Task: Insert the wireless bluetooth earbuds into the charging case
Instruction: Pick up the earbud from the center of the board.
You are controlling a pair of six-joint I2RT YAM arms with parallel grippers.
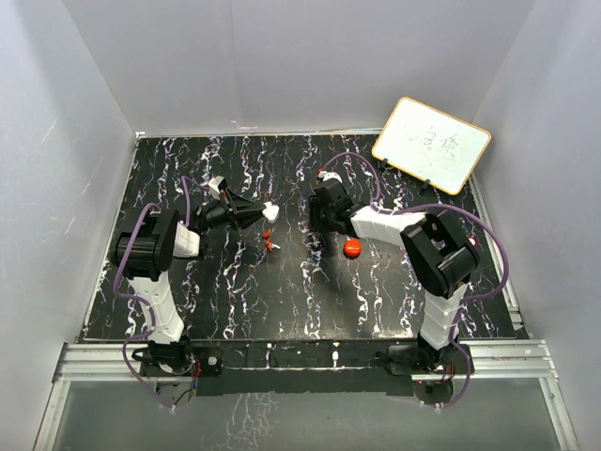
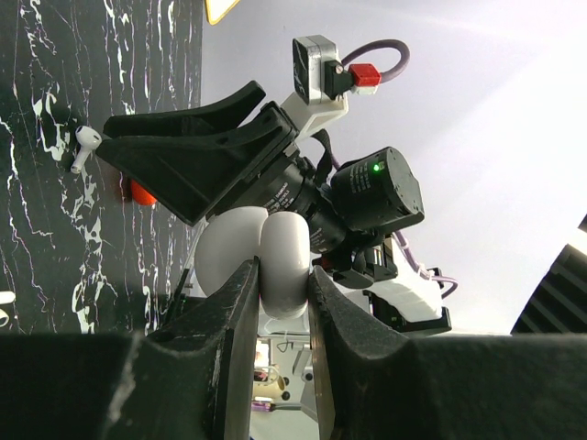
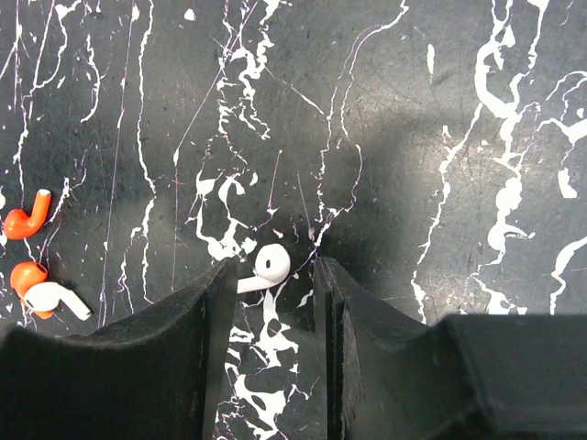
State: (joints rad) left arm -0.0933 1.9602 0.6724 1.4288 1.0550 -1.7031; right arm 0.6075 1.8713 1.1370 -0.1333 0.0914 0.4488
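Right gripper [image 3: 275, 275] is seen spread, its fingers set either side of a white earbud [image 3: 266, 268] lying on the black marbled table [image 3: 440, 137]. Two red earbuds [image 3: 23, 222] are found nearby, toward the left arm. Left gripper [image 2: 282, 270] is pinched on the white charging case [image 2: 266, 247].

Charging case [image 2: 275, 252] lower part hidden inside left gripper [image 2: 282, 270]. Red object [image 2: 140, 192] mostly behind right gripper [image 2: 103, 139]. Top view: earbuds [image 1: 269, 239] too small to resolve shape.

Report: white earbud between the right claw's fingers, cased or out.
Out: the small white earbud lies on the black marbled table, uncased.
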